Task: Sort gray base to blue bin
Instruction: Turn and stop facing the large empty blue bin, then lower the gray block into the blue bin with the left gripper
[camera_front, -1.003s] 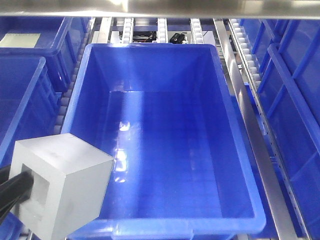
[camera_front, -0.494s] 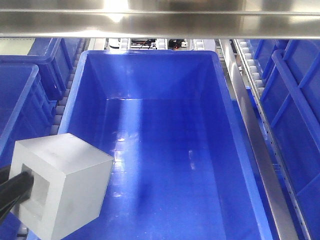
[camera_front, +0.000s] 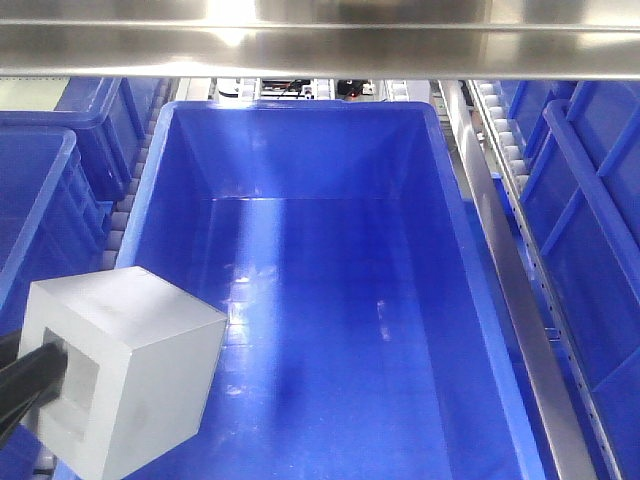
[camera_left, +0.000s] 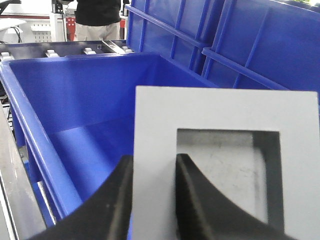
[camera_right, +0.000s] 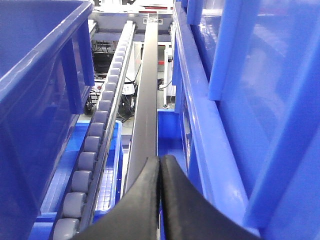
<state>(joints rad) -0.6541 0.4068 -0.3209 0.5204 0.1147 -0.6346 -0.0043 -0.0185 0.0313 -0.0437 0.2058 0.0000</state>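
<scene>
The gray base (camera_front: 130, 365) is a matte gray cube with a square recess in its left face. It hangs at the lower left of the front view, over the left rim of the blue bin (camera_front: 150, 200). My left gripper (camera_left: 154, 200) is shut on the base (camera_left: 225, 125): one finger sits inside the recess, the other outside its wall. Its black fingers (camera_front: 25, 385) show at the left edge of the front view. The bin's inside (camera_left: 75, 100) lies below and beyond. My right gripper (camera_right: 160, 200) is shut and empty beside a roller rail.
More blue crates stand left (camera_front: 40, 170) and right (camera_front: 600, 200) of the bin. A steel beam (camera_front: 320, 40) crosses the top. A roller track (camera_right: 95, 145) and a metal rail (camera_right: 147, 110) run beside the right gripper. A person (camera_left: 97, 15) stands far back.
Since a second ago the view has shifted so the bin reaches lower and its near rim has left the frame. The base stays gripped in the same spot. No change in the last half second.
</scene>
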